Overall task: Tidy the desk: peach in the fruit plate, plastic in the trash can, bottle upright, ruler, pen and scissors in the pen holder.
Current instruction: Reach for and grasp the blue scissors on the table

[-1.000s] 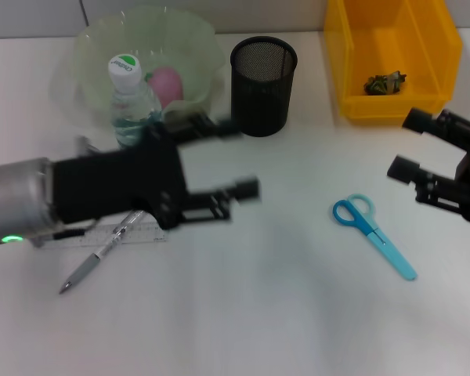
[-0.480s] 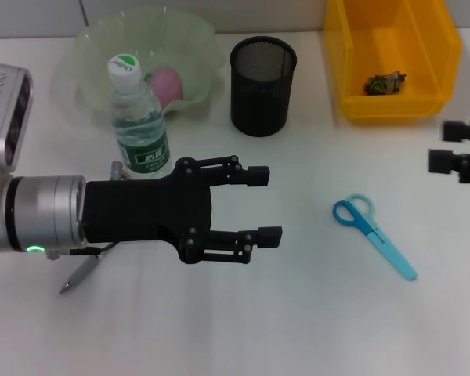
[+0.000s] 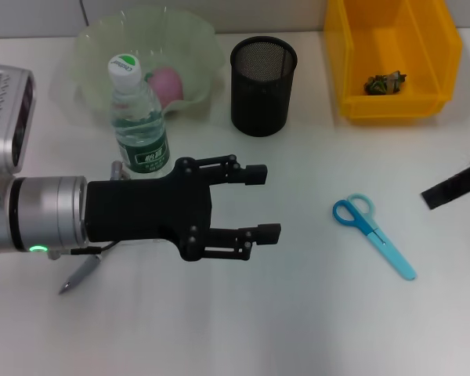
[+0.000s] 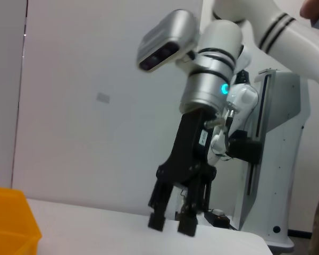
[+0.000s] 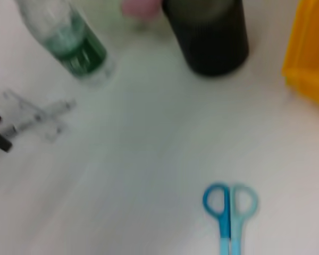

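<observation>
Head view of the worktop (image 3: 298, 329). The left gripper (image 3: 262, 202) hangs above the white surface with its jaws released and nothing between them, pointing toward the middle of the worktop. Half a second ago it stood in almost the same place; a second ago it was blurred in motion, higher and nearer the bottle. The bottle (image 3: 137, 117) stands upright just in front of the fruit plate (image 3: 200, 39), where the peach (image 3: 166, 82) lies. The crumpled plastic (image 3: 385, 81) rests in the yellow trash can (image 3: 352, 47). These three parts of the task read as done.

The pen (image 3: 80, 274) shows only its tip below the left arm; the ruler, seen a second ago beside it, is now hidden under the arm. The scissors (image 3: 374, 231) lie flat, well apart from the mesh pen holder (image 3: 263, 74), which looks empty.

The right gripper (image 3: 454, 186) shows only as a dark bar at the frame's right edge, having drawn outward over the last second; whether its jaws are parted cannot be told. Three items probably remain to be stowed.
</observation>
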Controlling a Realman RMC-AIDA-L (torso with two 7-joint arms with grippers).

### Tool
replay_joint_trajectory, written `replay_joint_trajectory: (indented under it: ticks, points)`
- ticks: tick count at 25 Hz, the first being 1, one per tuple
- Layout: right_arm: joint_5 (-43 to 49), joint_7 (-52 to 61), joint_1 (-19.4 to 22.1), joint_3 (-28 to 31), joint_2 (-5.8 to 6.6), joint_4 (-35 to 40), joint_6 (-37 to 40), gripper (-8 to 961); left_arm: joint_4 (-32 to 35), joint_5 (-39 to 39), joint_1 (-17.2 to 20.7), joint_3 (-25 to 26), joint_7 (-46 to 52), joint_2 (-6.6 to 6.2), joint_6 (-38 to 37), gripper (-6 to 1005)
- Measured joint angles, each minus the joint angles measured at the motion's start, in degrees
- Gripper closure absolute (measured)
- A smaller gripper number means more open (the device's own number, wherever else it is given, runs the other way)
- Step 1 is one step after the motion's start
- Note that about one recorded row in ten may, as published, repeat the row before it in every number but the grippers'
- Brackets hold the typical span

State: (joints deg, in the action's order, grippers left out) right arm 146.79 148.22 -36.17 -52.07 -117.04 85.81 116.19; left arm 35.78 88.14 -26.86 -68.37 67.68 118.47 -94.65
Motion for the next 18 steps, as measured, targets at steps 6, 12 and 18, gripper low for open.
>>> replay_joint_trajectory:
  ticks: [6, 12, 18]
  points:
    - [11.31, 2.16, -7.57, -3.91, -1.81, -12.26, -4.85, 169, -0.11, 0.23, 1.03, -0.01, -1.98, 0.00, 0.59, 212]
    - [12.23, 4.82, -10.18, -9.11, -1.85, -18.70, -9.13, 170, -0.12, 0.21, 1.25, -0.01, -2.25, 0.00, 0.87, 213]
    - [12.36, 5.93, -12.99, -12.46, -2.01, -28.17, -15.44, 172, -0.09, 0.01, 1.26, 0.00, -2.34, 0.00, 1.55, 213]
